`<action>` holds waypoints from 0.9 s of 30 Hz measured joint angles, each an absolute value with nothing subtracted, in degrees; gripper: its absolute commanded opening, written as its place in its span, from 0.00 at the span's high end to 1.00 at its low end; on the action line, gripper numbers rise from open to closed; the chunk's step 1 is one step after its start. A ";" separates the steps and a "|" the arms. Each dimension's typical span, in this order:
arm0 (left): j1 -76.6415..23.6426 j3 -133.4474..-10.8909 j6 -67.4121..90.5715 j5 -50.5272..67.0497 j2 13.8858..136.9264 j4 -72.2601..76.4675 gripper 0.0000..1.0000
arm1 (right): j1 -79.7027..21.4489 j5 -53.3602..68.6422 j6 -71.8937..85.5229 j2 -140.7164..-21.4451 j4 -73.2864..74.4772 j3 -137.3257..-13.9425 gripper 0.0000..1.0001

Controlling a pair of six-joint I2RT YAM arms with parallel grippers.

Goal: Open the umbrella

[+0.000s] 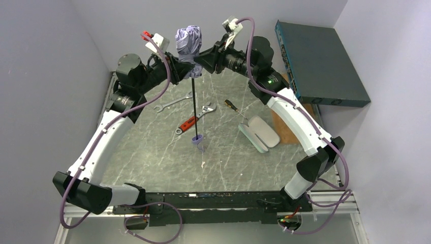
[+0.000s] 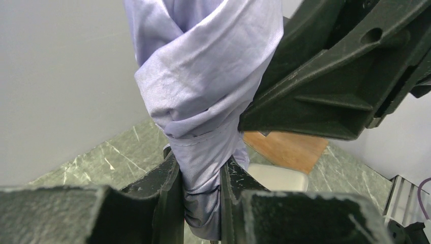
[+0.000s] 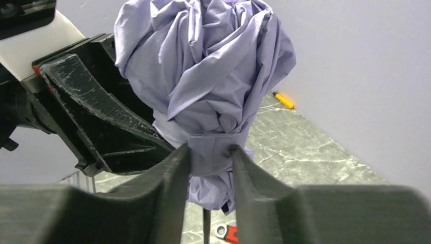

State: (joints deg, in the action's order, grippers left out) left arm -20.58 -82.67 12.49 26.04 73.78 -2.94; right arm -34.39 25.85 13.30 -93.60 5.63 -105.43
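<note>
The umbrella (image 1: 188,43) is held upright above the table, its lavender canopy bundled and strapped at the top. Its thin black shaft (image 1: 194,107) runs down to the small handle (image 1: 197,139) just over the table. My left gripper (image 1: 184,71) is shut on the lower part of the fabric bundle; in the left wrist view the umbrella (image 2: 203,76) is squeezed between the left gripper (image 2: 201,162) fingers. My right gripper (image 1: 199,63) comes in from the other side. In the right wrist view the right gripper (image 3: 210,150) presses both fingers on the strap band of the umbrella (image 3: 203,61).
On the marbled table lie a silver wrench (image 1: 173,103), a red-handled adjustable wrench (image 1: 195,119), a screwdriver (image 1: 234,107) and a mint-green oval case (image 1: 259,133) beside a wooden board (image 1: 284,127). A blue-grey box (image 1: 317,63) stands at the back right.
</note>
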 measured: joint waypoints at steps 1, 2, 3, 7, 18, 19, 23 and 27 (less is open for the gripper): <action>-20.58 -82.63 12.47 26.06 73.76 -2.94 1.00 | -34.48 25.80 13.04 -93.65 5.91 -105.60 0.88; -20.53 -82.59 12.43 26.02 73.76 -2.96 1.00 | -34.61 25.61 12.91 -93.76 6.28 -105.95 0.96; -20.38 -82.52 12.25 25.87 73.76 -2.96 1.00 | -34.63 25.50 12.75 -93.78 6.48 -106.13 1.00; -20.18 -82.37 11.66 25.54 73.73 -3.03 1.00 | -34.63 25.39 12.36 -93.78 6.76 -106.15 1.00; -19.53 -77.43 11.84 32.93 71.29 -0.43 1.00 | -28.82 28.08 11.75 -93.76 9.93 -106.02 1.00; -19.55 -77.21 12.10 34.39 71.02 -0.21 1.00 | -27.62 27.29 11.53 -93.78 10.48 -106.02 1.00; -19.59 -77.14 14.04 39.22 70.19 1.63 1.00 | -24.88 25.80 10.59 -93.78 10.96 -105.82 1.00; -19.46 -77.19 15.35 41.23 70.02 3.44 1.00 | -24.93 27.68 10.87 -93.78 10.94 -104.47 0.60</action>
State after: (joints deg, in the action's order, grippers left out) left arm -19.46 -77.19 15.35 41.23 70.02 3.44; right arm -24.93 27.68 10.87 -93.78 10.94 -104.47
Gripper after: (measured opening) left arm 0.247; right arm 0.132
